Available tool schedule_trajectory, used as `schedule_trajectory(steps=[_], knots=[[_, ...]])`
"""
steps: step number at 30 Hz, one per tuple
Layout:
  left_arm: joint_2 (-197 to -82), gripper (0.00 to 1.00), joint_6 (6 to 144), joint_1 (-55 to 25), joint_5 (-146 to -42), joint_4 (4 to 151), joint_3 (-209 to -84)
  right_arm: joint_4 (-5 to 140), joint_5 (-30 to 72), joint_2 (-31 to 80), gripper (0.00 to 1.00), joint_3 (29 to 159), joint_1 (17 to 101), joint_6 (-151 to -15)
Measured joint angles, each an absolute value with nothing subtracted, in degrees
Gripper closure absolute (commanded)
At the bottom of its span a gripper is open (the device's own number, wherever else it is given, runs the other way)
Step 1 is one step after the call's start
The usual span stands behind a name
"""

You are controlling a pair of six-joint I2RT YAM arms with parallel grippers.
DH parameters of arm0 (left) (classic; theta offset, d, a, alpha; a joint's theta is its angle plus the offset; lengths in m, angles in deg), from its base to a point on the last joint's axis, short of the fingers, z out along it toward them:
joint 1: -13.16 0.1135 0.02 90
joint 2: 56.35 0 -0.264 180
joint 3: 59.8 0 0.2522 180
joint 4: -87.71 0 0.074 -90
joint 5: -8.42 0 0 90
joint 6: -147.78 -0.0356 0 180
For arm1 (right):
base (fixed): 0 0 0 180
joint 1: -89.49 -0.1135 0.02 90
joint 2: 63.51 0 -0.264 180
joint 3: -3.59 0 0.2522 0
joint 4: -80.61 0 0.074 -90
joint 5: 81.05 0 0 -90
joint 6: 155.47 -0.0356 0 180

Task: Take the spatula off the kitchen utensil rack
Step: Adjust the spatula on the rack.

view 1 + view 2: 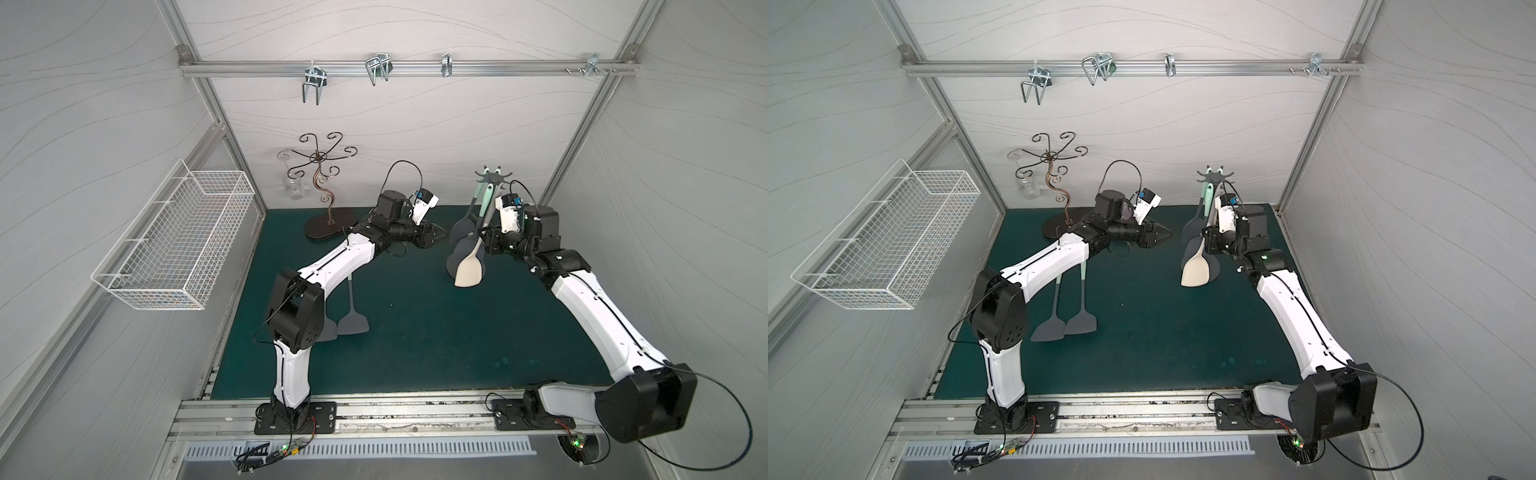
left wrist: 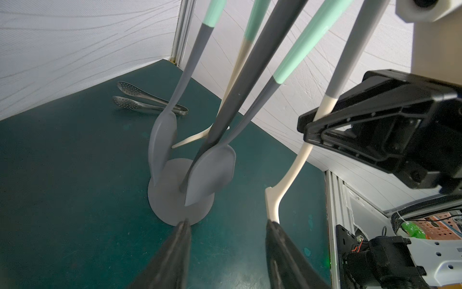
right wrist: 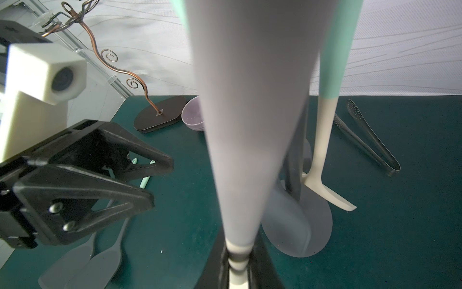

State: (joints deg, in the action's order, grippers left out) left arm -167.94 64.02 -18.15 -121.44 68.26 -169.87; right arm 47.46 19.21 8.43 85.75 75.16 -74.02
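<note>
Silicone is covering the spatula (image 1: 468,274): a matte cream, wedge-shaped blade is tapering into a smooth pale grey handle. It is leaning out from the kitchen utensil rack (image 1: 493,178), its handle reaching up to the star-shaped crown; whether its end is on a hook cannot be told. The right gripper (image 3: 237,272) is clenching that handle where grey is turning to cream. The left gripper (image 2: 228,225) is hovering near the rack's flat round base, fingers apart and grasping nothing. Grey spoon-shaped utensils (image 2: 212,175) with mint grips are hanging around the thin dark pole. Two flat grey turners (image 1: 1065,326) are lying side by side on the green mat (image 1: 415,332). Perforated steel tongs (image 2: 150,101) are lying near the wall. A lilac bowl (image 3: 193,115) is sitting just beside the brown scrolled-wire stand (image 3: 160,113). A white wire basket (image 1: 174,237) is hanging on the side wall.
</note>
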Motion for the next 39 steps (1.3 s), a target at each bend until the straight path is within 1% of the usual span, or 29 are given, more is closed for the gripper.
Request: schedule_trajectory(steps=[9, 15, 22, 33, 39], knots=[[-167.9, 0.48, 64.1, -18.1, -121.4, 68.3, -170.3, 43.2, 18.4, 6.0, 1.0, 86.7, 75.2, -71.9], [-167.9, 0.48, 64.3, -18.1, -121.4, 68.3, -170.3, 43.4, 17.0, 3.8, 1.0, 86.2, 75.3, -72.0], [-167.9, 0.48, 65.5, -18.1, -121.4, 68.3, -171.4, 50.0, 16.3, -1.5, 1.0, 80.6, 75.3, -73.6], [-167.9, 0.49, 69.5, -18.1, -121.6, 69.5, -175.9, 66.0, 15.3, -4.9, 1.0, 68.2, 75.3, -76.9], [-167.9, 0.48, 72.0, -18.1, -121.8, 69.4, -179.1, 70.5, 13.8, -5.3, 1.0, 65.7, 75.2, -77.7]])
